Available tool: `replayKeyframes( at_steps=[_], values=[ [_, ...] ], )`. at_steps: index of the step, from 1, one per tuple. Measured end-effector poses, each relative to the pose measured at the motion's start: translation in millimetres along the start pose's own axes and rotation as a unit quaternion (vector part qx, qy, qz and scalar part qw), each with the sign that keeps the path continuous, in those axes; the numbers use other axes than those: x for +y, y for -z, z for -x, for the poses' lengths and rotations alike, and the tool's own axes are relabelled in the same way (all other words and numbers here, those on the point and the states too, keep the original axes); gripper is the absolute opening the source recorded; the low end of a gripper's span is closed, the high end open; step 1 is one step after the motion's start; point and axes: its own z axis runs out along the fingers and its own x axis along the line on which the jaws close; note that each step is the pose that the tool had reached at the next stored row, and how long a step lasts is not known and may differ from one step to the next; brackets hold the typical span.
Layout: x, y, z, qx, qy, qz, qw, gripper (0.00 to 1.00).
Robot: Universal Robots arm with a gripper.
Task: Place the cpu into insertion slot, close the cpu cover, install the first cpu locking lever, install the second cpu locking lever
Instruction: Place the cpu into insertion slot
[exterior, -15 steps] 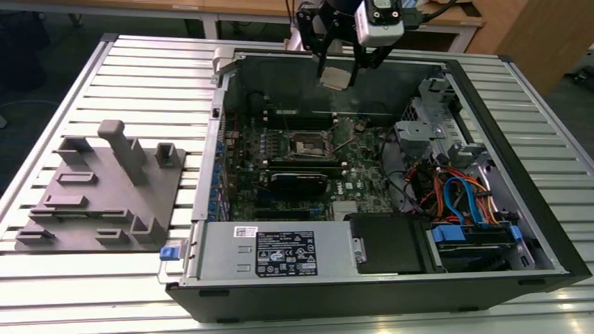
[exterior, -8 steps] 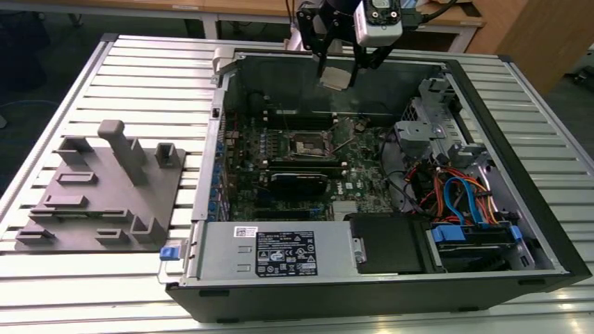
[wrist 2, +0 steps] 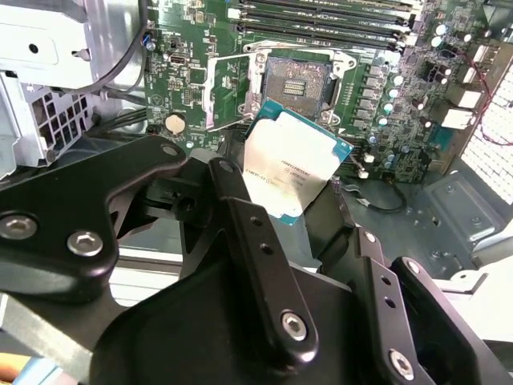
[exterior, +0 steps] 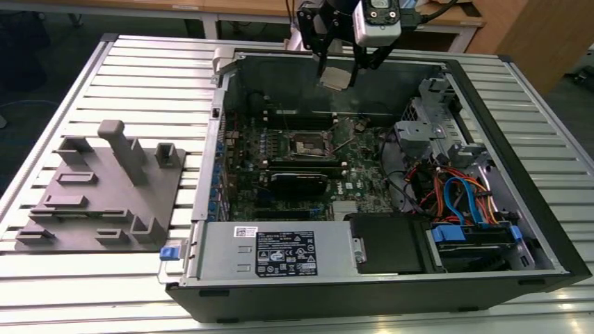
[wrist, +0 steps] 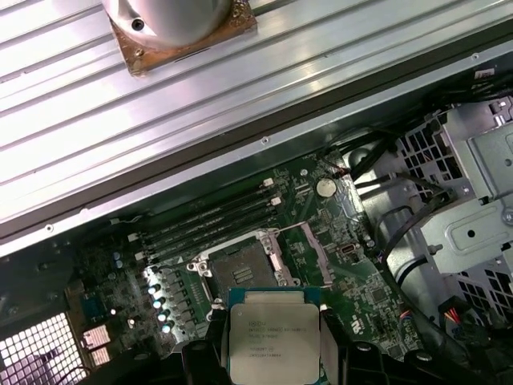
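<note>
Cpu (exterior: 335,77) well above open insertion slot (exterior: 309,142)

Fine print lines on cpu (wrist 2: 292,172) top; dense print on power supply label (exterior: 286,254); nothing legible.

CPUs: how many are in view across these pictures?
1. The cpu is clamped in the gripper, held above the motherboard and not yet in the empty insertion slot.

The gripper (exterior: 341,69) is cut off at the exterior view's upper centre edge. In the second wrist view, its finger (wrist 2: 250,233) hides part of the cpu (wrist 2: 295,164).
</note>
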Motion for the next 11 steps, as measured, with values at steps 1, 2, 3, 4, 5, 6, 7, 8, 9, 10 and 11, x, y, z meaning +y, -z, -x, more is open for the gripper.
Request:
replayKeyframes(
  at_steps=[1,2,3,4,5,6,7,8,9,10,11],
  values=[
    [0.0,0.0,0.0,-0.0003,-0.003,0.0001,1.0,0.54],
    [0.0,0.0,0.0,-0.0005,-0.006,0.0001,1.0,0.54],
    [0.0,0.0,0.0,-0.0005,-0.006,0.0001,1.0,0.54],
    [0.0,0.0,0.0,-0.0005,-0.006,0.0001,1.0,0.54],
    [0.0,0.0,0.0,-0.0006,-0.007,0.0001,1.0,0.54],
    [0.0,0.0,0.0,-0.0007,-0.008,0.0002,1.0,0.54],
    [0.0,0.0,0.0,-0.0008,-0.01,0.0002,1.0,0.54],
    [0.0,0.0,0.0,-0.0008,-0.01,0.0002,1.0,0.54],
    [0.0,0.0,0.0,-0.0008,-0.01,0.0002,1.0,0.54],
    [0.0,0.0,0.0,-0.0008,-0.01,0.0002,1.0,0.54],
    [0.0,0.0,0.0,-0.0011,-0.012,0.0002,0.9999,0.54]
  ],
)
